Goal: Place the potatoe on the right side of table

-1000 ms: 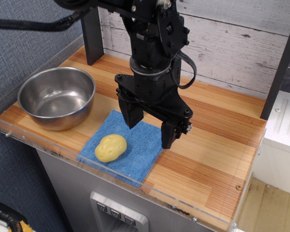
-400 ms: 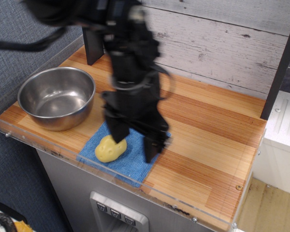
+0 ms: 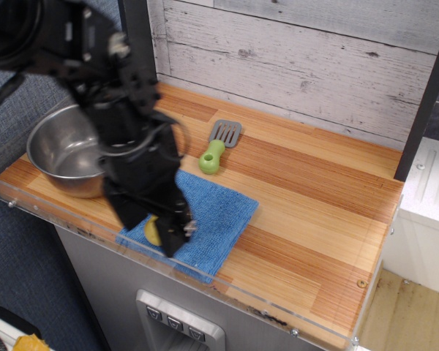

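The pale-yellow potatoe (image 3: 153, 231) lies on the blue cloth (image 3: 214, 219) near the front left of the striped wooden table (image 3: 314, 212). Only a small part of it shows between the black fingers. My gripper (image 3: 151, 229) is low over the cloth's left end, open, with one finger (image 3: 129, 212) left of the potatoe and the other (image 3: 175, 235) right of it. The arm is motion-blurred and hides most of the potatoe.
A steel bowl (image 3: 58, 150) stands at the left, partly behind the arm. A green-handled grey spatula (image 3: 217, 145) lies behind the cloth. A clear acrylic rim (image 3: 278, 316) runs along the front edge. A black post (image 3: 423, 95) stands at the right.
My gripper has moved left and down from above the cloth's right part to straddle the potatoe. The spatula, hidden behind the arm before, now shows.
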### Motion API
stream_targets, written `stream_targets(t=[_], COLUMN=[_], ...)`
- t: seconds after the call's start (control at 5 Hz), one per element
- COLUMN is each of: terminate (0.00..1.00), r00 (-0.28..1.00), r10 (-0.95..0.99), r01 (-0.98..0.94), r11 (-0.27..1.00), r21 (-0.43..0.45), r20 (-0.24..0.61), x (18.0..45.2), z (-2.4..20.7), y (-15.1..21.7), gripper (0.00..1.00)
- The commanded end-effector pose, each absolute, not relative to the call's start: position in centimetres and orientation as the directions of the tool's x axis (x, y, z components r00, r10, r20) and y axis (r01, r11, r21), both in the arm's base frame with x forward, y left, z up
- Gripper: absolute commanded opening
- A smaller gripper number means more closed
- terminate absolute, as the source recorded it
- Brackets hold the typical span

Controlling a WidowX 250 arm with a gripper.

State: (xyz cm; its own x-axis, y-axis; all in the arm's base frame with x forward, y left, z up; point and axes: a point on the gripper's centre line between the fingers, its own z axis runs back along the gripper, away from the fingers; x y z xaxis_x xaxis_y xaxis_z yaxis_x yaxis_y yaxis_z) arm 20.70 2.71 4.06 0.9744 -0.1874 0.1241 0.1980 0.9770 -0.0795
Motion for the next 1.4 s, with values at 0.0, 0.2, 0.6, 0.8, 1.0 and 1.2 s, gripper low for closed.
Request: stream_targets(t=[0.0,0.2,0.6,0.8,1.0,1.2], terminate=[0.00,0.00,0.00,0.00,0.00,0.00], r00=[0.962,0.956,0.959,0.958,0.952,0.949], r10=[-0.240,-0.260,-0.265,-0.259,-0.253,-0.254], r01=[0.248,0.269,0.271,0.267,0.266,0.266], r11=[0.967,0.961,0.961,0.962,0.962,0.963], r21=[-0.049,-0.055,-0.048,-0.051,-0.053,-0.045], r20=[0.128,0.133,0.099,0.125,0.174,0.186], x=[22.1,22.7,22.9,23.0,23.8,24.4], z=[3.1,2.4,1.0,1.9,3.9,5.0], y=[2.5,1.5,0.7,0.8,0.4,-0.2], gripper=[1.00,1.00,0.00,0.00,0.00,0.00])
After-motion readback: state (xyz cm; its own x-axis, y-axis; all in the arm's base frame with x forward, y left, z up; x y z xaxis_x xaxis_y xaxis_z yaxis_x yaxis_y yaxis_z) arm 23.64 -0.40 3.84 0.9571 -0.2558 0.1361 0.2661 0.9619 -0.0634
